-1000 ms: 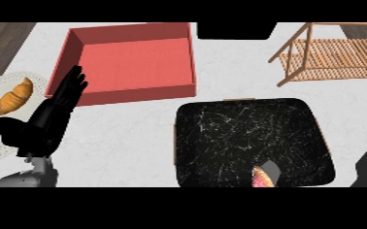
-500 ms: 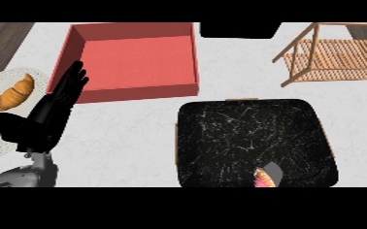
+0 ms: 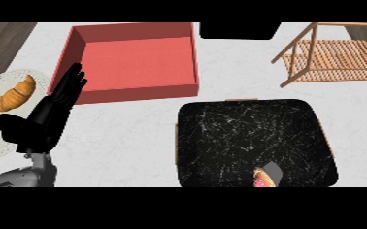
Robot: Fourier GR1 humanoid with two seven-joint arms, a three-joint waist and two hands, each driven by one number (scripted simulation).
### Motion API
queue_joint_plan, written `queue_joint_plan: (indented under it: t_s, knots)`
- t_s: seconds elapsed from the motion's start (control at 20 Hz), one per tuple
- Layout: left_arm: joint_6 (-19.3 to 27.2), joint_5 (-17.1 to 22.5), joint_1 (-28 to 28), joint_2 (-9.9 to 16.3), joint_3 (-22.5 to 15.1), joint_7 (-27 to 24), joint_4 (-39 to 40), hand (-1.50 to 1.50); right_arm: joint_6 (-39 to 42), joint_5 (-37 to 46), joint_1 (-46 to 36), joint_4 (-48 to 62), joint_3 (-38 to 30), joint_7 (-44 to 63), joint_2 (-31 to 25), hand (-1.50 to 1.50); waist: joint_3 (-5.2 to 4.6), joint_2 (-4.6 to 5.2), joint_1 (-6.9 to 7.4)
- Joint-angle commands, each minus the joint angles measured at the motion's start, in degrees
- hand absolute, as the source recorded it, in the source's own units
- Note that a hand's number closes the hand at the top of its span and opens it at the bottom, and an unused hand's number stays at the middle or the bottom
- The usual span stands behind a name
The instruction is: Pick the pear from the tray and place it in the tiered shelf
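The pear point(image 3: 262, 179), reddish and yellow, lies at the near edge of the black marbled tray point(image 3: 251, 126), partly cut off by the view's lower border. A small grey sliver rests against its top; I cannot tell what it is. The wooden tiered shelf point(image 3: 329, 60) stands at the back right, its slatted level bare. My left hand point(image 3: 46, 119) is open at the far left with fingers up, resting beside the red box and far from the pear. My right hand does not show.
A shallow red box point(image 3: 136, 60) sits at the back left. A croissant point(image 3: 18, 94) lies on a white plate at the left edge. A black object point(image 3: 239, 30) stands at the back centre. White counter separates tray, box and shelf.
A dark shape at the right edge one second ago no longer shows. My left hand has shifted only slightly upward. The pear has not moved.
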Motion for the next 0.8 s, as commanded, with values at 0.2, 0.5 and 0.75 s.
queue_joint_plan:
  t_s: [0.2, 0.5, 0.75]
  knots:
    - [1.6, -1.6, -2.5, -1.4, -0.8, 0.4, 2.0, 0.00, 1.0, 0.1, -6.4, 15.9, 3.5, -9.7, 0.3, 1.50, 0.00, -0.07, -0.42]
    - [-0.1, -0.2, 0.6, -0.4, 0.5, -0.2, 0.7, 0.00, 7.2, 1.9, -5.0, 20.5, 7.7, -16.8, -1.5, 1.50, -0.01, -0.21, -0.47]
    - [1.4, -1.9, -0.6, -2.1, -1.0, 0.0, 0.9, 0.00, 7.2, 3.5, -5.3, 25.2, 7.9, -17.2, -1.2, 1.50, -0.01, -0.34, -0.86]
